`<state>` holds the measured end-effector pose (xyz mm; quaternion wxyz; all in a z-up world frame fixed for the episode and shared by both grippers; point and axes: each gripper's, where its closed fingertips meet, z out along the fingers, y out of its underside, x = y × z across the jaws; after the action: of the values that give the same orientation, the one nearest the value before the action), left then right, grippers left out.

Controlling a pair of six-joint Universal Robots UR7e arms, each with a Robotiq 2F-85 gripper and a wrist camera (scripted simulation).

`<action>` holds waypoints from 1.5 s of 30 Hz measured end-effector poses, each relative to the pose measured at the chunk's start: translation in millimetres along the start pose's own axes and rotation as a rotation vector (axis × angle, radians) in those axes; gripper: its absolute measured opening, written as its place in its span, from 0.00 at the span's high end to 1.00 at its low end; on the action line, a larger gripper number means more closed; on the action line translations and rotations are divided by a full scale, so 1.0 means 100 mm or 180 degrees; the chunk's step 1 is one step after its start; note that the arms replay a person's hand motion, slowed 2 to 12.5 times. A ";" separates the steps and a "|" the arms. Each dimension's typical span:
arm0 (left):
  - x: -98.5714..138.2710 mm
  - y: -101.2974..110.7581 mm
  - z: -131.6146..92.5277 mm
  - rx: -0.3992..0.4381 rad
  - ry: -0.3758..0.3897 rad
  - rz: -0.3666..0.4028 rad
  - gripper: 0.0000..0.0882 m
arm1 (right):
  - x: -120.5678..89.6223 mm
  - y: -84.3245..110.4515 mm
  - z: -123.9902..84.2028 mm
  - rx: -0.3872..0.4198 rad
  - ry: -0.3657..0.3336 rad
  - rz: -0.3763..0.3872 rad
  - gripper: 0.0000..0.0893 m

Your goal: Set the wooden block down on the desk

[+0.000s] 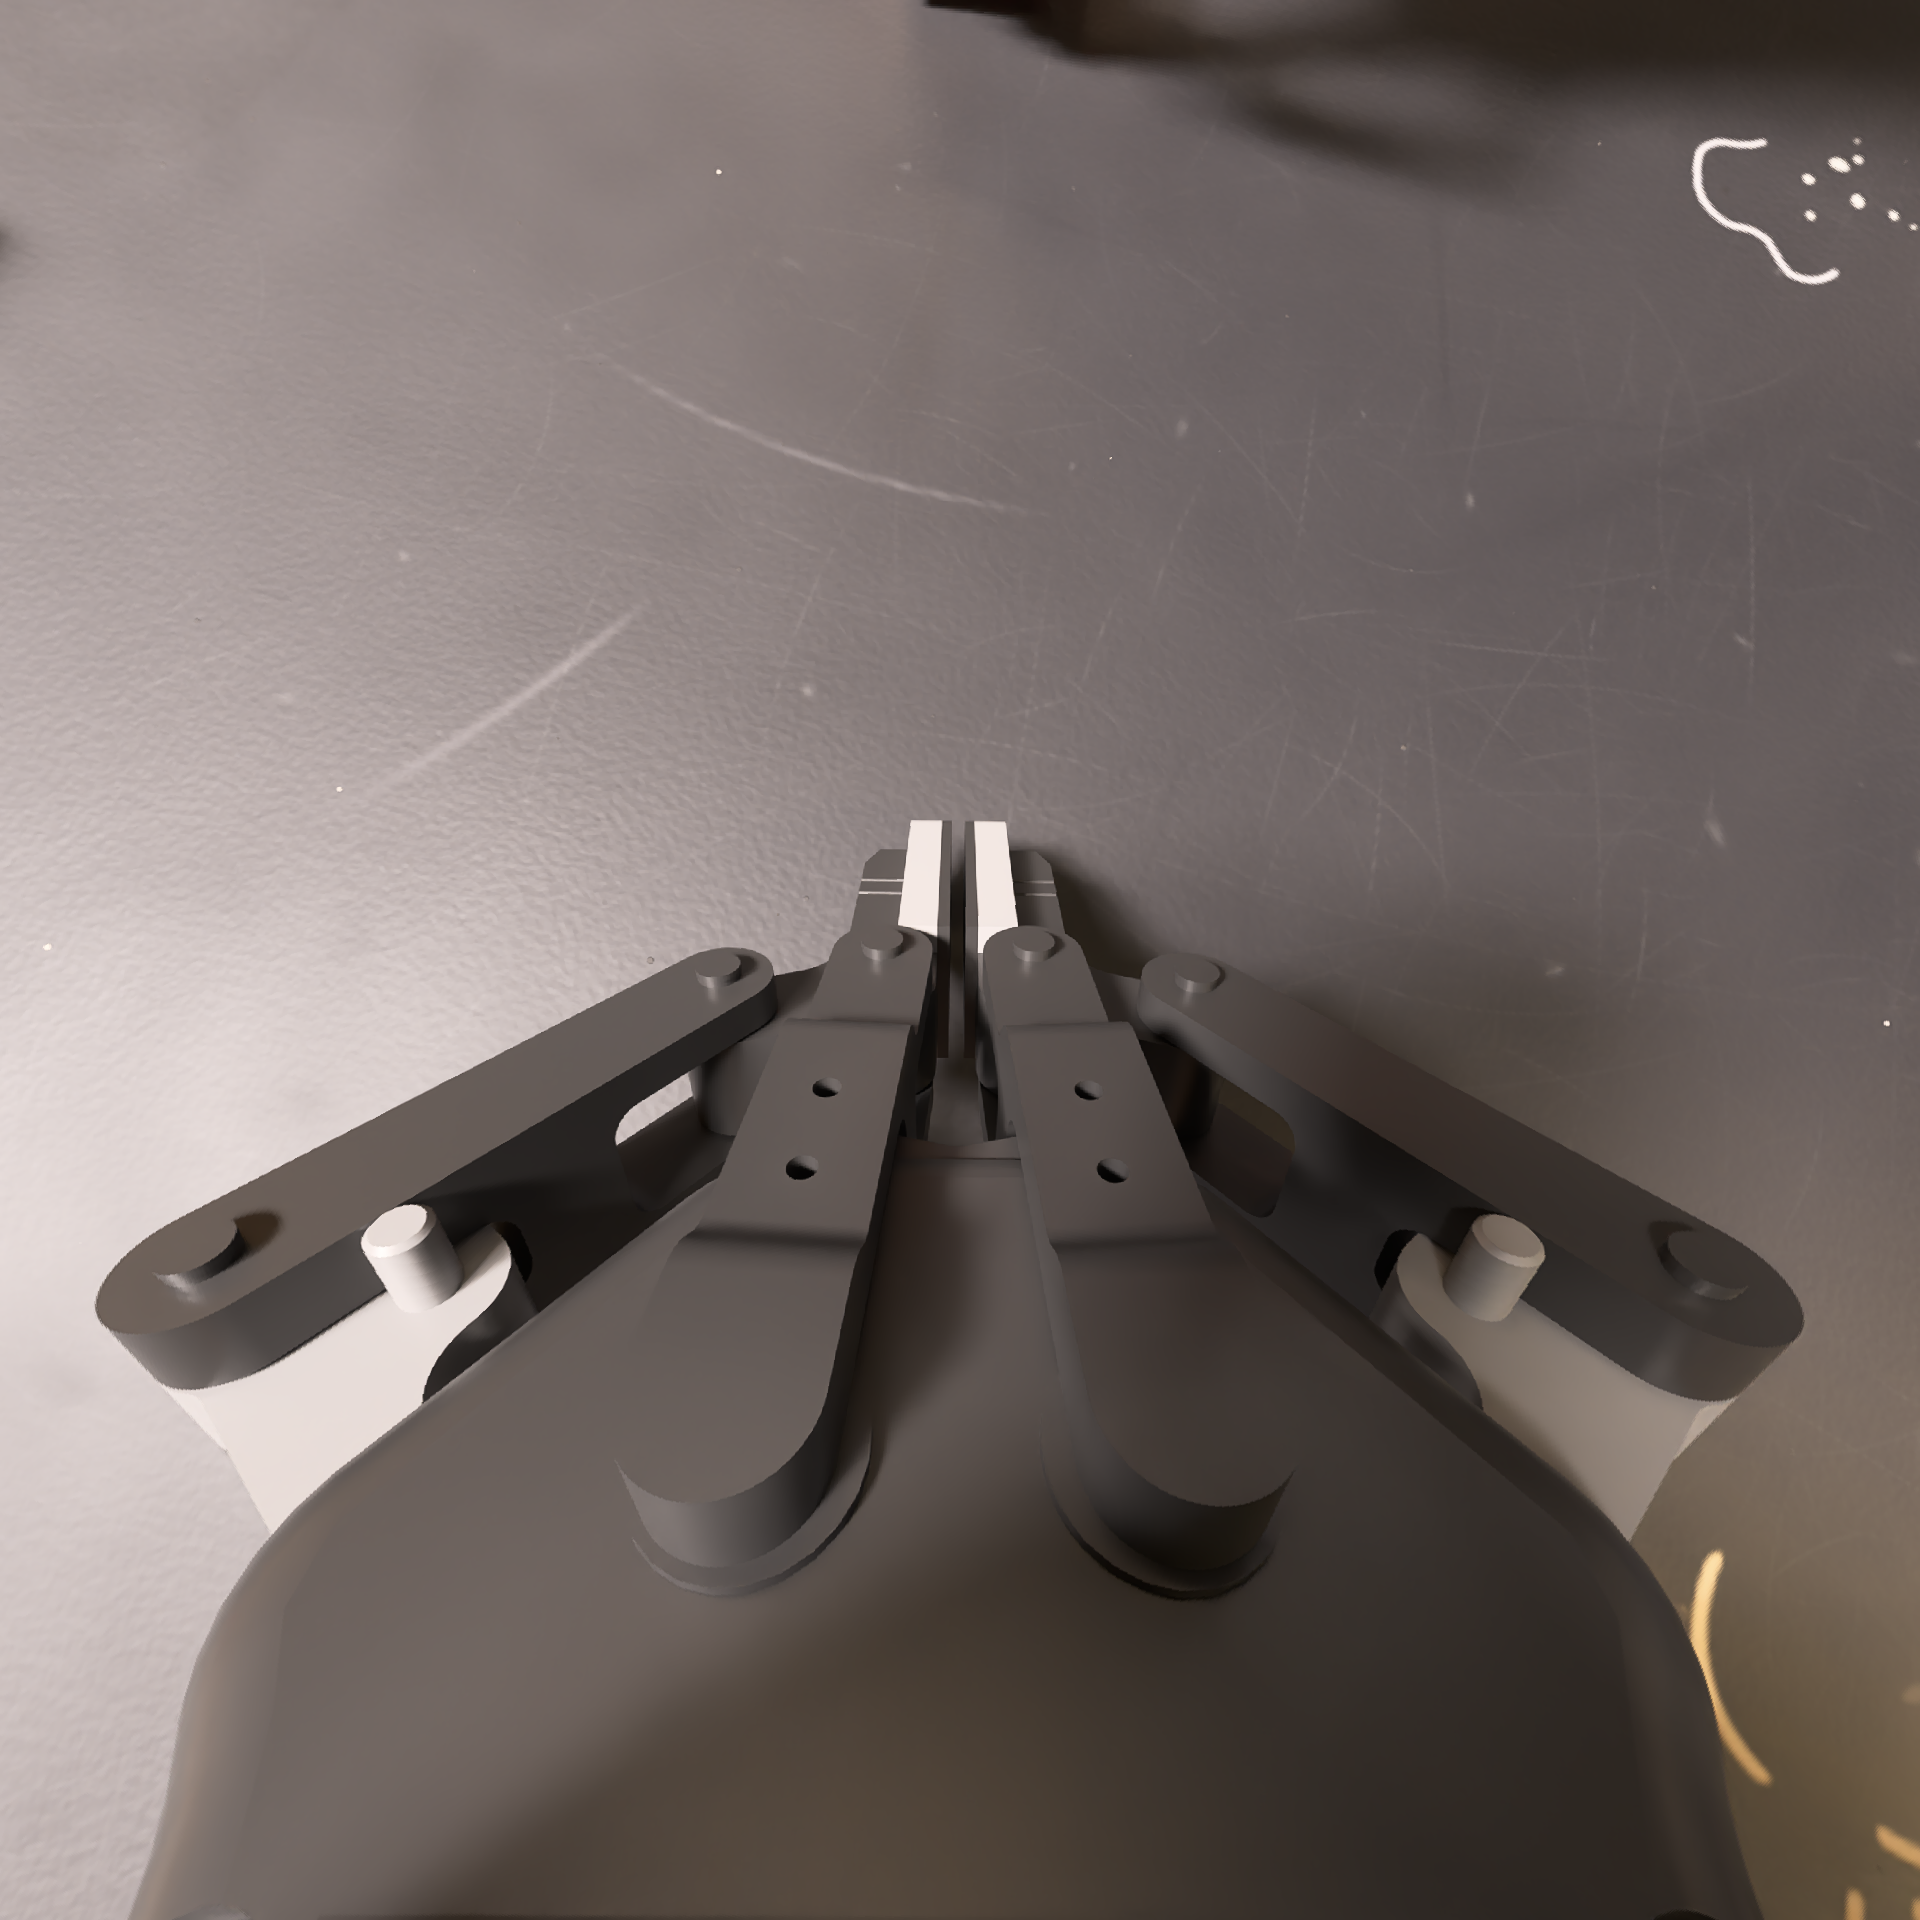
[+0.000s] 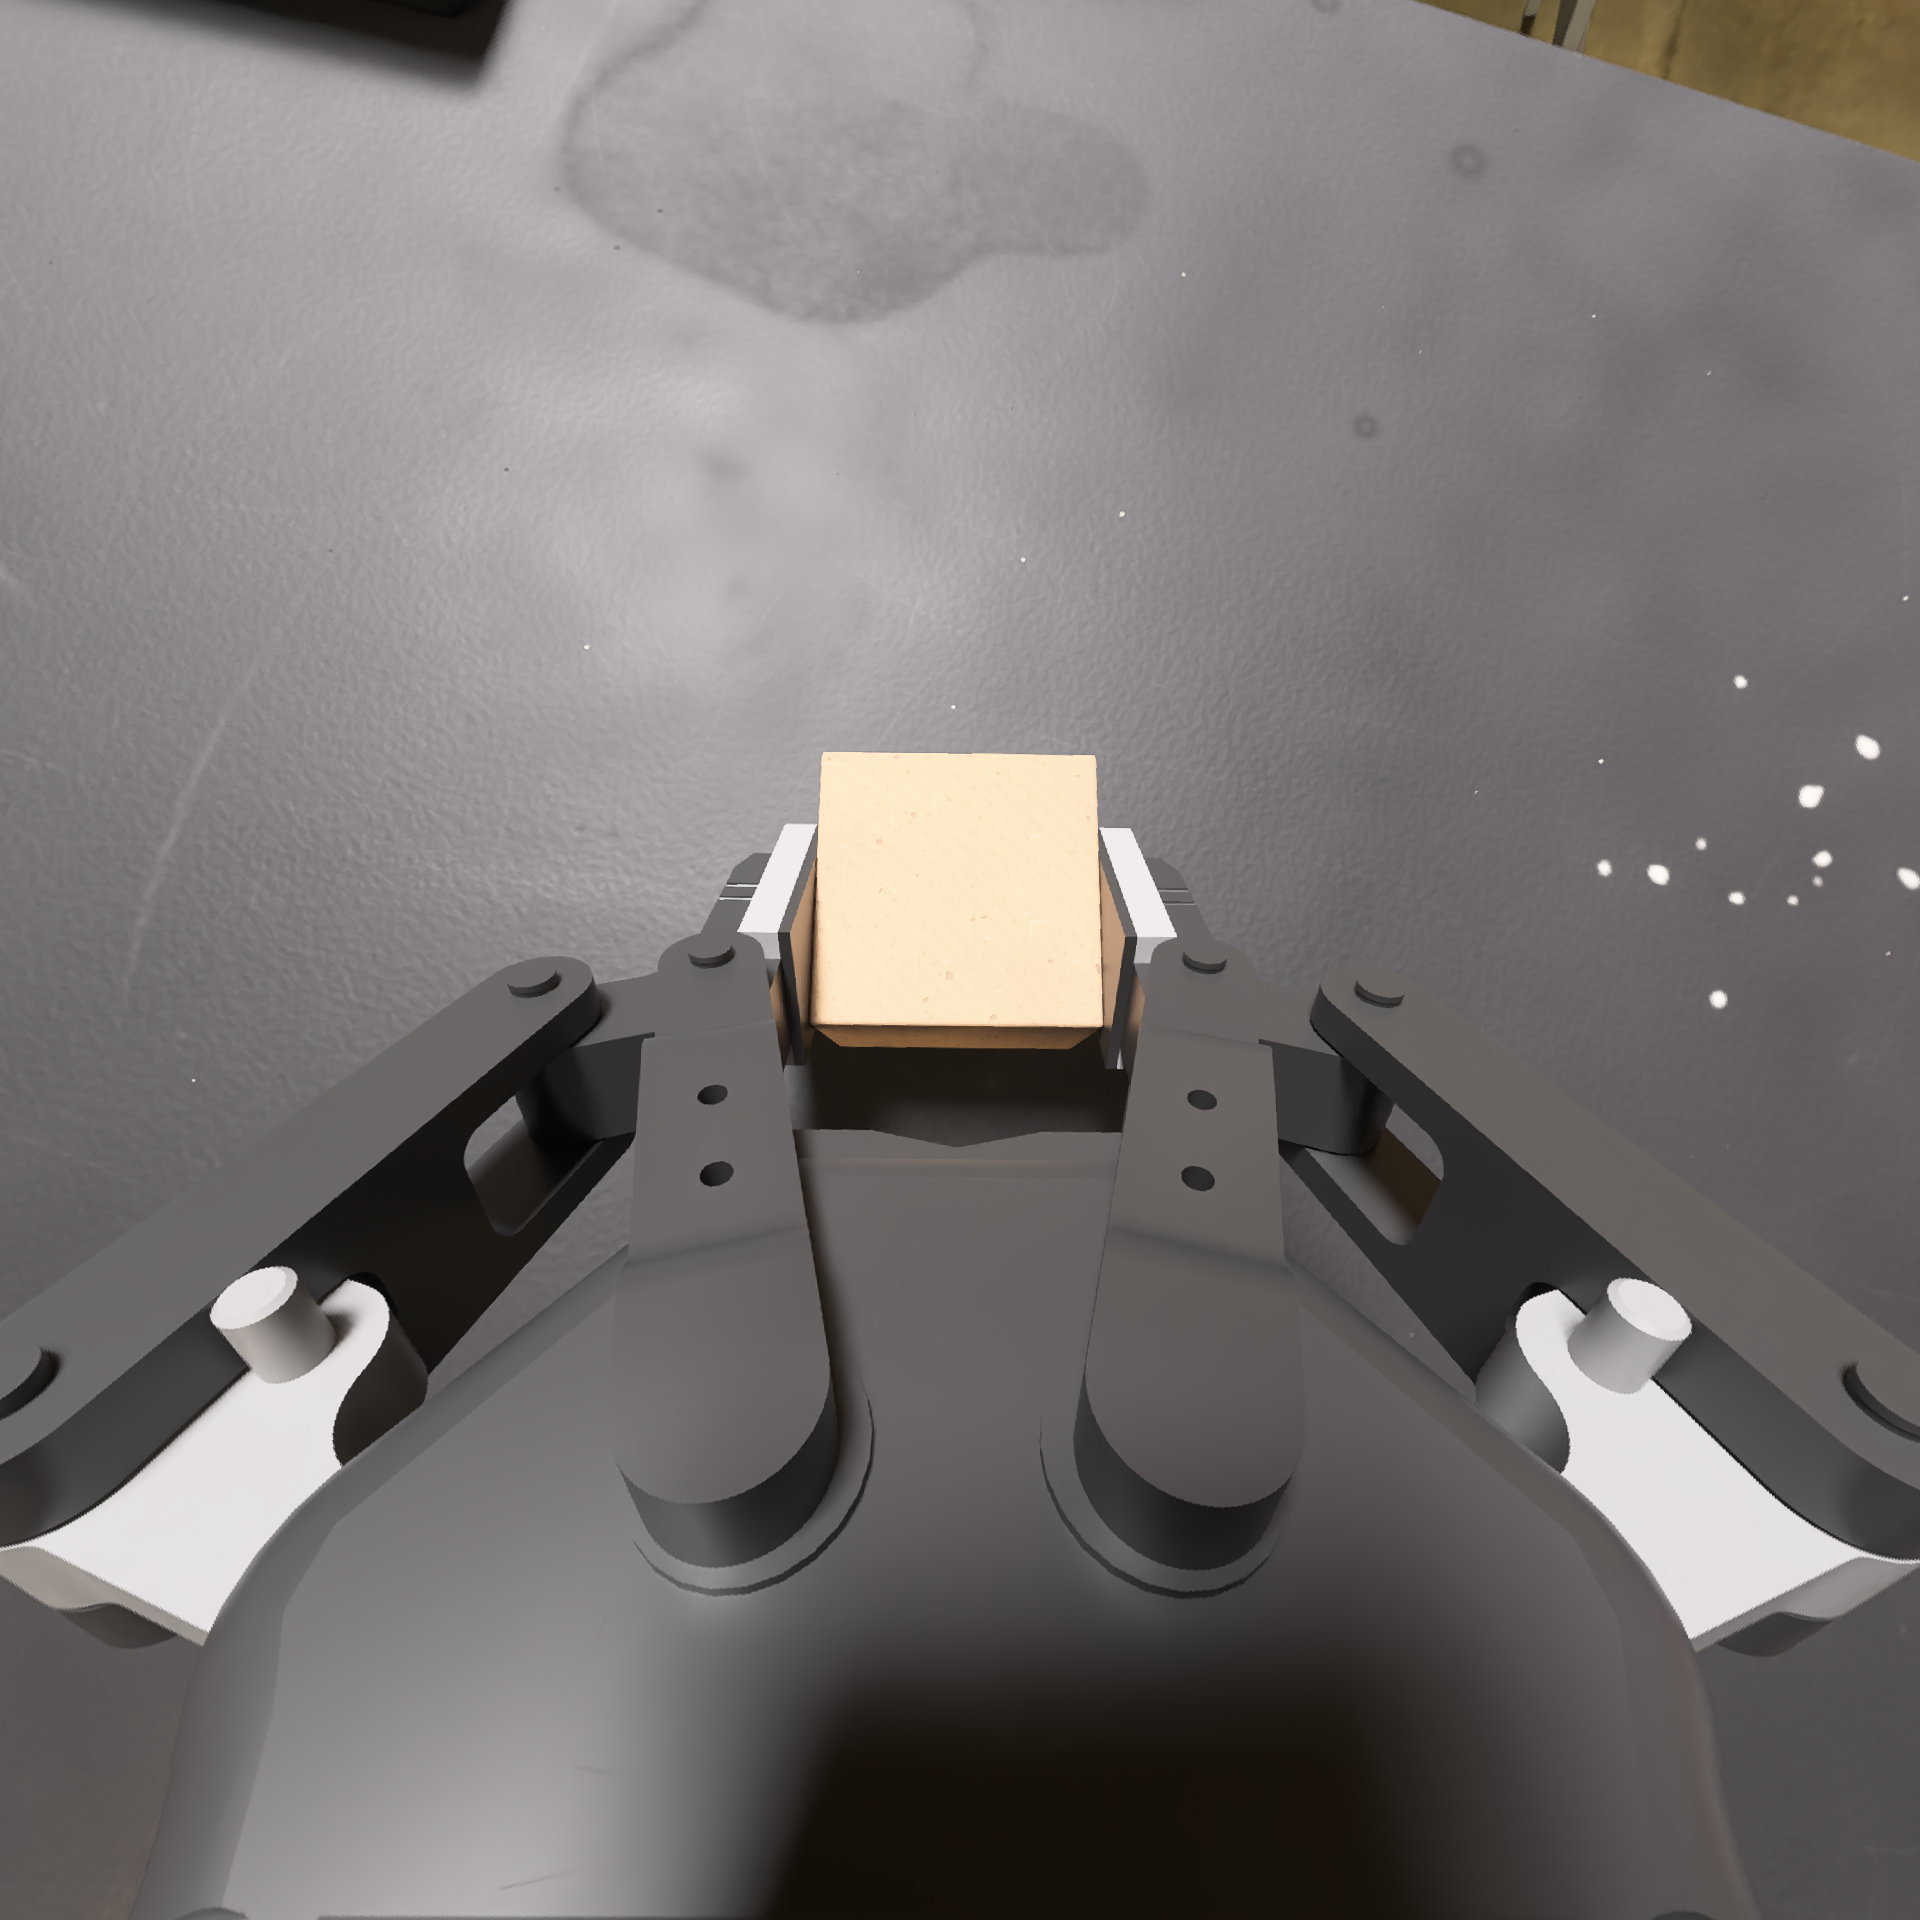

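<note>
- Nearest in the right wrist view, the dark grey body and linkages of the right pincer (image 2: pixel 956 883) fill the lower half of the frame.
- Just beyond, at the frame's centre, a pale tan wooden block (image 2: pixel 956 894) sits clamped between the two white pads (image 2: pixel 1132 883) of that pincer, one pad pressed against each side face.
- Its broad, lightly speckled face is turned toward the camera, and the block juts a little past the fingertips.
- Whether its far end touches the surface beyond cannot be told from this angle.
- Farther off, the dark grey tabletop (image 2: pixel 416 623) spreads across the upper half, scuffed and lightly textured.
- A scatter of white specks (image 2: pixel 1766 862) marks it at the right edge of the frame, and a large pale stain (image 2: pixel 852 187) lies near the top centre.
- At the upper right corner a strip of yellowish floor (image 2: pixel 1787 62) shows past the edge of the surface; a dark shape sits at the top left corner, too cropped to identify.
- Nearest in the left wrist view, the left pincer (image 1: pixel 961 873) occupies the lower half, its white pads drawn together with only a hairline slit between them and nothing held.
- Beyond it lies the same grey surface (image 1: pixel 520 416), crossed by long pale scratches (image 1: pixel 810 447) at mid frame.
- Farthest, a white squiggle (image 1: pixel 1745 218) with small dots beside it sits at the upper right, and a soft dark shadow runs along the top edge.
</note>
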<state>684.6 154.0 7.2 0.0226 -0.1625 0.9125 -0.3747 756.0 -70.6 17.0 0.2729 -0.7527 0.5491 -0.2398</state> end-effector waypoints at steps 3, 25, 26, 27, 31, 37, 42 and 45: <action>0.00 0.00 0.00 0.0000 -0.0001 -0.0002 0.98 | -0.01 0.02 -0.02 0.0013 -0.0007 0.0027 0.53; -0.03 0.01 -0.01 0.0001 -0.0038 -0.0015 0.98 | -1.28 0.13 -0.23 0.0275 -0.0976 -0.0834 0.53; -0.03 0.01 -0.01 0.0001 -0.0039 -0.0014 0.98 | -1.36 0.15 -0.25 0.0294 -0.1045 -0.0888 0.53; -0.03 0.01 -0.01 0.0002 -0.0041 -0.0014 0.98 | -1.44 0.16 -0.27 0.0314 -0.1116 -0.0942 0.53; -0.03 0.01 -0.01 0.0003 -0.0045 -0.0012 0.98 | -1.68 0.23 -0.37 0.0353 -0.1351 -0.1139 0.53; -0.03 0.01 -0.01 0.0005 -0.0052 -0.0007 0.98 | -1.81 0.32 -0.47 0.0326 -0.1475 -0.1372 0.53; -0.03 0.01 -0.01 0.0005 -0.0055 -0.0004 0.98 | -1.73 0.37 -0.50 0.0264 -0.1418 -0.1438 0.53; -0.03 0.01 -0.01 0.0005 -0.0056 -0.0004 0.98 | -1.63 0.38 -0.50 0.0231 -0.1342 -0.1384 0.53</action>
<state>686.9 155.8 7.3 0.0305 -0.1664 0.9119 -0.3739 650.5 68.6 18.5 0.3498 -0.8755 0.2974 -0.1504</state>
